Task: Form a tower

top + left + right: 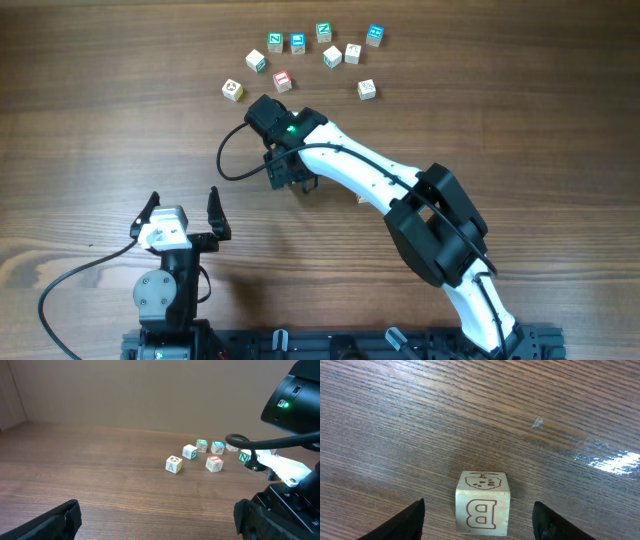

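Observation:
No tower is in view. A single pale wooden cube [482,505] with a red B on its side and a red picture on top stands on the table. It sits between the fingers of my right gripper [479,507], which is open, with a gap on both sides of the cube. From overhead, my right gripper [290,182] points down at mid-table and hides that cube. Near the front left, my left gripper [183,197] is open and holds nothing; the left wrist view shows the left gripper [160,520] over bare wood.
Several loose letter cubes lie scattered at the far side, among them a yellow-printed cube [233,90], a red one [282,81] and a blue one [374,36]. The right arm [400,190] stretches diagonally over the middle, its black cable [228,165] looping left.

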Robot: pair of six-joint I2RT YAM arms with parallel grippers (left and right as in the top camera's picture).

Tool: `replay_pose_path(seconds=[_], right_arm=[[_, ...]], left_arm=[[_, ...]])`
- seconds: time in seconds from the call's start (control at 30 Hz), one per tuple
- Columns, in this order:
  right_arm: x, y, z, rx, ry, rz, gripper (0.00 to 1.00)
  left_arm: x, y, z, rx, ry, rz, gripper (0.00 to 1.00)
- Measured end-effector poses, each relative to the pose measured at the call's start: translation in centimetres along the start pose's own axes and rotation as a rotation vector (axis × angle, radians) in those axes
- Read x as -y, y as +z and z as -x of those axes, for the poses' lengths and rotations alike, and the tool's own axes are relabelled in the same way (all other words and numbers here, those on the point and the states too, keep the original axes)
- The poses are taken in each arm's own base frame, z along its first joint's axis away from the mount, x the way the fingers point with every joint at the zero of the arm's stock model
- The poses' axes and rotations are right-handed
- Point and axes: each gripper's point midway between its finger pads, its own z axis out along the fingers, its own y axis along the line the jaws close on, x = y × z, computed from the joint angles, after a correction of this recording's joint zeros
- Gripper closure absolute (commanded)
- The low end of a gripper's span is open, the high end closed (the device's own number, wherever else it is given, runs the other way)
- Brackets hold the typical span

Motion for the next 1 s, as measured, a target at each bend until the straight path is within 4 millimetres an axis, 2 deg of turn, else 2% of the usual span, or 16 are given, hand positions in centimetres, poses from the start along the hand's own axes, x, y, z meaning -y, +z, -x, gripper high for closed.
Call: replay_pose_path(seconds=[0.33,0.57,0.83,0.93,1.0], right_arm=[[0.0,0.0,0.01,0.001,0.0,0.0,0.3],[0.0,0.0,0.01,0.0,0.0,0.0,0.42],[0.09,0.0,-0.18,-0.007,0.0,-0.004,0.43],[0.11,0.0,-0.2,-0.008,-0.001,-0.005,0.51],[0.13,0.0,-0.25,-0.01,0.0,-0.005,0.6]], left_arm=[[0.0,0.0,0.0,0.0,0.0,0.0,0.0],[0.01,0.0,0.0,0.0,0.0,0.0,0.0],[0.01,0.0,0.0,0.0,0.0,0.0,0.0],[0.0,0.0,0.0,0.0,0.0,0.0,0.0],[0.01,0.0,0.0,0.0,0.0,0.0,0.0]])
